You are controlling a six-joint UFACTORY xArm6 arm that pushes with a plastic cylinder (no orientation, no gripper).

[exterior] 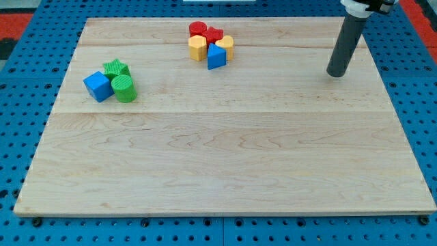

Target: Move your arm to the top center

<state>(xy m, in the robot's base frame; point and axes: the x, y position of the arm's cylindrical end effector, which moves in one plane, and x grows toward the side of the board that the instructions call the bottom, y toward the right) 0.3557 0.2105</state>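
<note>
My tip [336,74] sits on the board [225,164] at the view's upper right. The dark rod leans slightly right going up, touching nothing, well right of the red, yellow and blue cluster [210,44], whose shapes are fairly clear.

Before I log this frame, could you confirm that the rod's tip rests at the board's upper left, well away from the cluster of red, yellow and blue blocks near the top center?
Not quite: the camera view shows my tip at the board's upper right, not upper left. The rest holds; it stands well clear of the cluster near the top center: red blocks, yellow blocks and blue block.
</note>
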